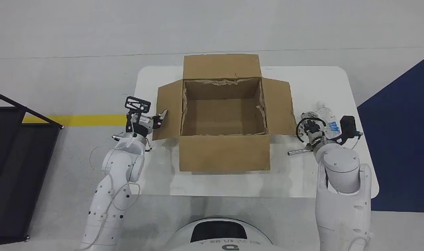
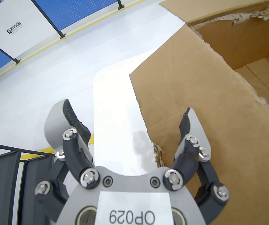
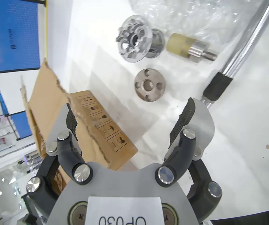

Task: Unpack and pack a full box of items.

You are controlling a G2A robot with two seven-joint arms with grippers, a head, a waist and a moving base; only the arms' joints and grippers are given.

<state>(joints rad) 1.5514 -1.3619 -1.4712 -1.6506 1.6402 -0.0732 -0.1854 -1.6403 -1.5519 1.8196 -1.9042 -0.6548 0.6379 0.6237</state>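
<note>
An open cardboard box stands in the middle of the white table, and its inside looks bare. My left gripper is open beside the box's left flap, with nothing between its fingers. My right gripper is open over the table to the right of the box. Just beyond it lie a flat metal disc with holes, a finned metal hub, a cream cylinder with a threaded metal end and a bubble-wrap bag with a blue label.
A chrome rod with a black grip lies by the parts near the right gripper. The box's right flap hangs out toward the right arm. A black rack stands on the floor to the left of the table.
</note>
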